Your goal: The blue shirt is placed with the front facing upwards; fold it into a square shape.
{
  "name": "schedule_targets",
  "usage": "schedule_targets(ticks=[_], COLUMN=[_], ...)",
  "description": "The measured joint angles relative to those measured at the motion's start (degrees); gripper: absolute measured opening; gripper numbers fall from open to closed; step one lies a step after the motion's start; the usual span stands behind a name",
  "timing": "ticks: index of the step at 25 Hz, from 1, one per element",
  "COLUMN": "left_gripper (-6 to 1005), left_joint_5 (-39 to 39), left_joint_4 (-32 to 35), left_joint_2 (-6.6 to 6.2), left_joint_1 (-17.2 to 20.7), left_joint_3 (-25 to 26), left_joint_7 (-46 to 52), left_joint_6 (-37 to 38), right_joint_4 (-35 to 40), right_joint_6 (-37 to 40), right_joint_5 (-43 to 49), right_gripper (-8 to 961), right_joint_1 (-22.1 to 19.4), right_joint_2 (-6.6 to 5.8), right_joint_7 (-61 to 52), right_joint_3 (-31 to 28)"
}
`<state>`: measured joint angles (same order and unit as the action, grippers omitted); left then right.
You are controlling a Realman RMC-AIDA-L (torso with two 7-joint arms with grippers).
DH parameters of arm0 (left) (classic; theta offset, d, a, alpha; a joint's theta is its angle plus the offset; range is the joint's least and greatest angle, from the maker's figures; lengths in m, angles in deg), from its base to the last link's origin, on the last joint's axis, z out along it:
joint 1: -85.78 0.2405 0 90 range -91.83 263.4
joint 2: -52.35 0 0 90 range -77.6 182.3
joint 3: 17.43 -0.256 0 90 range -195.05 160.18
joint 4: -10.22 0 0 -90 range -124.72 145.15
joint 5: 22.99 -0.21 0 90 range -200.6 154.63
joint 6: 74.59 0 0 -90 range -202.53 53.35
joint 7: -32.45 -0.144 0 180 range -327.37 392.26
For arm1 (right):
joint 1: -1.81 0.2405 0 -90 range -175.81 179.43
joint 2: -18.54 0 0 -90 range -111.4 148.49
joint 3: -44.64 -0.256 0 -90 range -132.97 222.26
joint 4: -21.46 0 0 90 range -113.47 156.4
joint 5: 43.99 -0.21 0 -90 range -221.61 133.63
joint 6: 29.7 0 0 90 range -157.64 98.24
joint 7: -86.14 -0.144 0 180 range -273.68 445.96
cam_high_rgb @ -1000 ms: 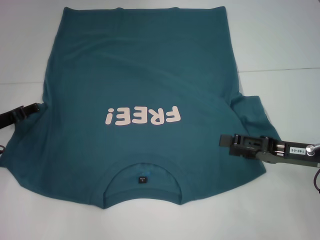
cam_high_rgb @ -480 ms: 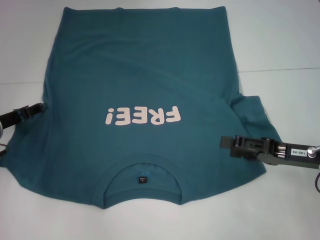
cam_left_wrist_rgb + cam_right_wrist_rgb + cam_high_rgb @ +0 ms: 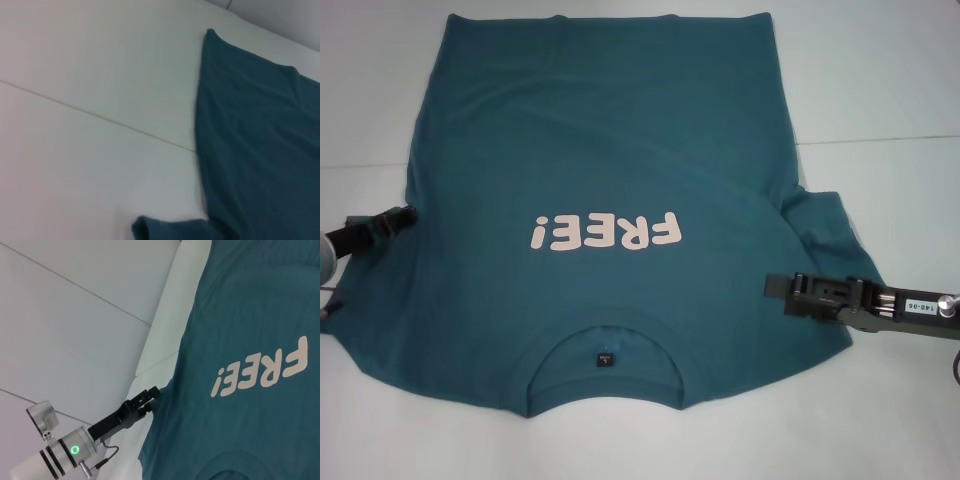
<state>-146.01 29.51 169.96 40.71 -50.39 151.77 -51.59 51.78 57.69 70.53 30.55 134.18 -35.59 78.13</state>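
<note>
The blue shirt lies flat with its front up, pink "FREE!" lettering showing and the collar nearest me. My left gripper is low at the shirt's left edge, level with the lettering; the right wrist view shows the left gripper touching that edge of the shirt. My right gripper hovers over the right shoulder, just below the spread right sleeve. In the left wrist view, the shirt's side and a curled bit of cloth show.
The shirt rests on a white table with a thin seam running across it. White surface lies on both sides of the shirt and beyond the hem. A cable hangs by the right arm.
My left gripper has crept right until it meets the shirt's left edge, and its silver wrist has come into view. The right gripper has drifted slightly right and down. The shirt's left sleeve edge has been pushed up beside the left gripper; the rest has not shifted.
</note>
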Motion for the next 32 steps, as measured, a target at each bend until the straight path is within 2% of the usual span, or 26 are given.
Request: schedule_targets(ticks=[4,18,24,32], left_gripper=[933,934,934,933], left_joint_5=[0.1,0.3,0.0,-1.7], left_joint_4=[0.2,2.5,2.7,2.1], left_joint_2=[0.39,0.43,0.14,-0.10], left_joint_1=[0.0,0.4,0.3,0.4], left_joint_3=[0.0,0.0,-0.2,-3.8], left_joint_7=[0.0,0.3,-0.1,-0.8], left_joint_6=[1.3,6.8,4.8,0.6], right_joint_4=[0.0,0.0,-0.1,-0.1], right_joint_6=[-0.1,-0.4,-1.5,-1.5], right_joint_5=[0.0,0.0,0.0,0.0], right_gripper=[930,930,930,930], right_joint_1=[0.0,0.1,0.2,0.3], right_joint_2=[-0.08,-0.21,-0.27,-0.40], right_joint_7=[0.0,0.0,-0.1,-0.2], right_joint_3=[0.0,-0.3,-0.1,-0.1])
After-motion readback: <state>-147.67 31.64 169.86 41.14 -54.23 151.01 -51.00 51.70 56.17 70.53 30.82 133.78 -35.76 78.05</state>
